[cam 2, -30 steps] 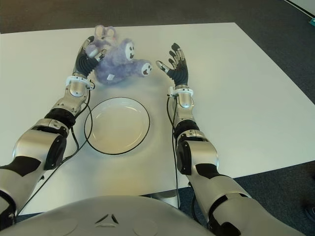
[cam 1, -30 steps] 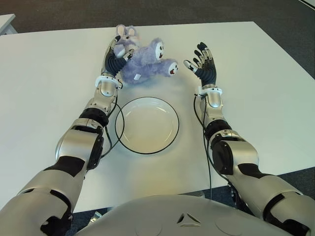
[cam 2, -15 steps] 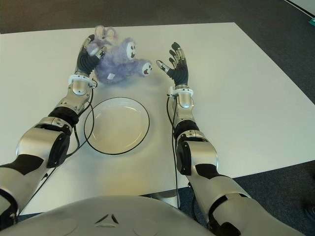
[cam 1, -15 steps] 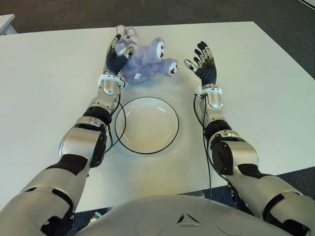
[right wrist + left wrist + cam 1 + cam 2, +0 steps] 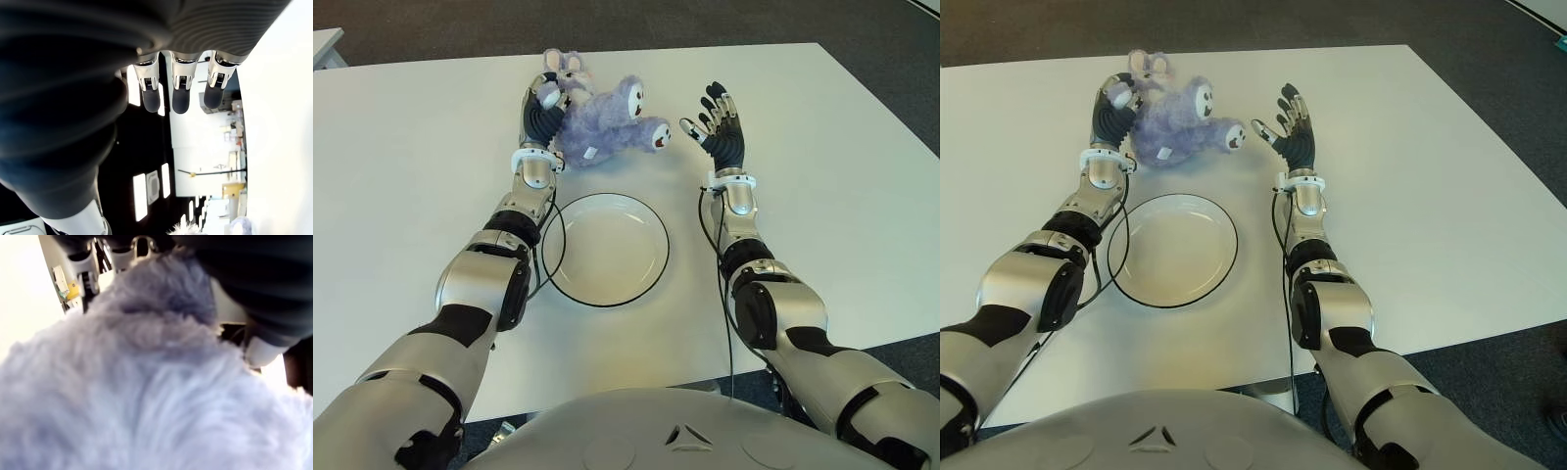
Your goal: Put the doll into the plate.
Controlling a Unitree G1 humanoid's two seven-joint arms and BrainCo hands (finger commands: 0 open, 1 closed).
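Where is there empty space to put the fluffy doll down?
The plate holds nothing, so its whole middle is free. The table is bare beside the left arm and past the right hand. It is crowded at the far edge, where the left hand presses into the doll.

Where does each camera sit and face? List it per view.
Eye views: on the head, looking down at the table; both arms, doll and plate show.
Left wrist view: behind the left hand, filled by doll fur.
Right wrist view: behind the right hand, fingers spread.
Shared: doll fur in all.
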